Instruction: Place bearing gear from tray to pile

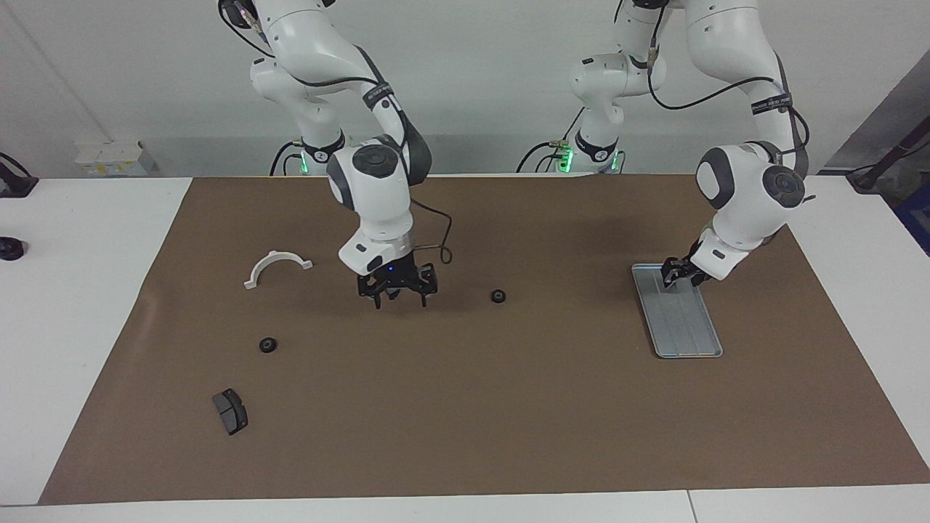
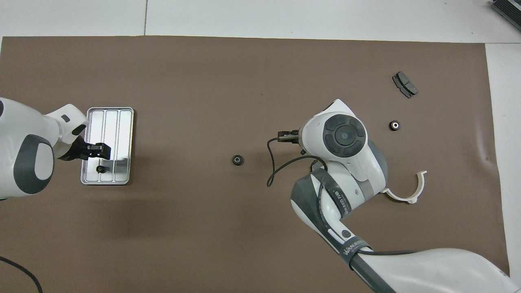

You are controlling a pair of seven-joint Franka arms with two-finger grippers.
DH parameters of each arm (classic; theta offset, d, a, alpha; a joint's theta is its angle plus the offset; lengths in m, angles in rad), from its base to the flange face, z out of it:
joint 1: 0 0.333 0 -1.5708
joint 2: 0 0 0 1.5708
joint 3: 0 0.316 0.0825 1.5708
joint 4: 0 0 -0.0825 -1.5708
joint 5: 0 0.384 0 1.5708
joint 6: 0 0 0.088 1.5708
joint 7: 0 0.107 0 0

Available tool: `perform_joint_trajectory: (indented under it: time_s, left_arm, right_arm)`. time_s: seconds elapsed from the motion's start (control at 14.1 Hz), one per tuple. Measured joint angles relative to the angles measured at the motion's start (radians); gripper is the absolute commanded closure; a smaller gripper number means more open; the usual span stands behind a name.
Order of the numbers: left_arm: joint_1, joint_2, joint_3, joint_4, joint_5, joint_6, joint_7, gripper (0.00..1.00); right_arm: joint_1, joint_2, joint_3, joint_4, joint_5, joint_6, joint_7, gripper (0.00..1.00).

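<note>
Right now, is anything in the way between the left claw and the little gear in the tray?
Nothing visible. The left gripper hangs right above the small gear on the tray, with only bare tray between them.

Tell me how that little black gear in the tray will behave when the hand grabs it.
The bearing gear in the tray looks round and flat-lying, so probably stable until nudged on edge, when it might roll. It is tiny, so the left hand could easily miss it. The tray's ribbed base may catch it or let it slide along a groove.

brown mat (image 1: 465, 407) on white table (image 1: 73, 305)
</note>
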Motion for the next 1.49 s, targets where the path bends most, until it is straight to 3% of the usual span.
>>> perform_joint_trajectory:
  time_s: [0.28,0.85,1.14,1.49]
  left_arm:
    - [0.012,-0.029,0.0,-0.073,0.0,0.036,0.03,0.37]
    - [0.048,-0.053,-0.003,-0.142,0.0,0.107,0.077,0.4]
    - [0.048,-0.053,-0.008,-0.175,0.0,0.159,0.077,0.46]
    - [0.047,-0.063,-0.012,-0.193,0.0,0.164,0.078,0.59]
  right_arm:
    - [0.098,0.025,-0.001,0.034,0.0,0.0,0.083,0.0]
    - [0.267,0.243,-0.005,0.206,-0.037,0.0,0.201,0.01]
    - [0.278,0.274,-0.006,0.232,-0.073,0.001,0.215,0.23]
    - [0.278,0.278,-0.009,0.227,-0.107,0.026,0.219,0.32]
